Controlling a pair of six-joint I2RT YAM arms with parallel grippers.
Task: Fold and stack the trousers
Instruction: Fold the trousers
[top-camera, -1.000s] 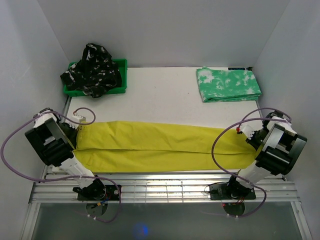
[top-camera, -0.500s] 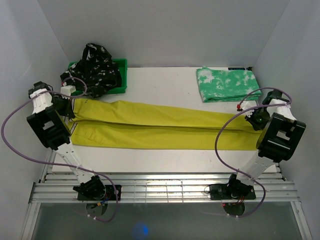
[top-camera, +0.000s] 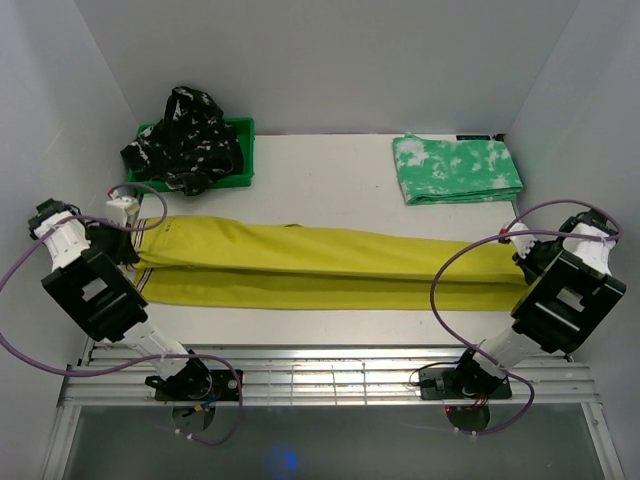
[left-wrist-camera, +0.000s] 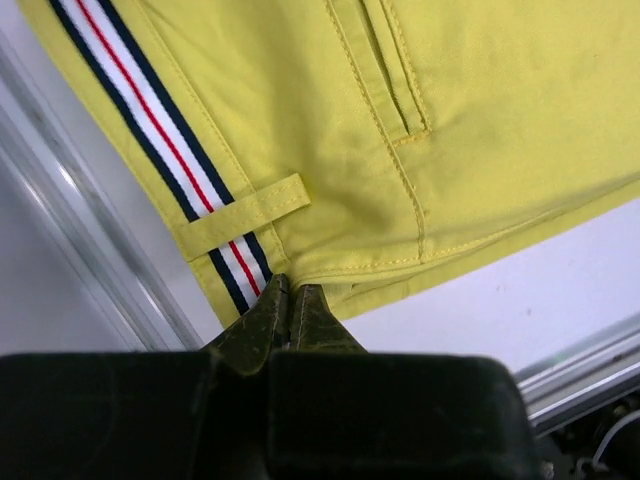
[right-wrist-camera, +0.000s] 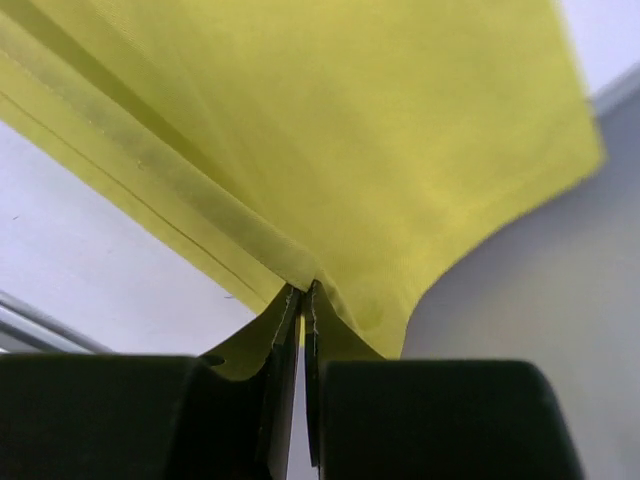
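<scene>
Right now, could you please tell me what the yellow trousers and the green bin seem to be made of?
The yellow trousers: matte woven cloth, probably cotton, judging by the stitched seams, belt loop and soft folds. Their striped waistband trim looks like woven ribbon. The green bin: likely rigid plastic, with a smooth, straight rim; too small to be sure.

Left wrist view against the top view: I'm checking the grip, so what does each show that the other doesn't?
Only the left wrist: the left jaws shut on the waistband's edge, its red, white and navy stripe, a belt loop and pocket stitching.
Only the top: the full length stretched between the left arm and right arm, the folded green-white pair, and the black pair in the bin.
Both: the yellow trousers and the white table.
</scene>
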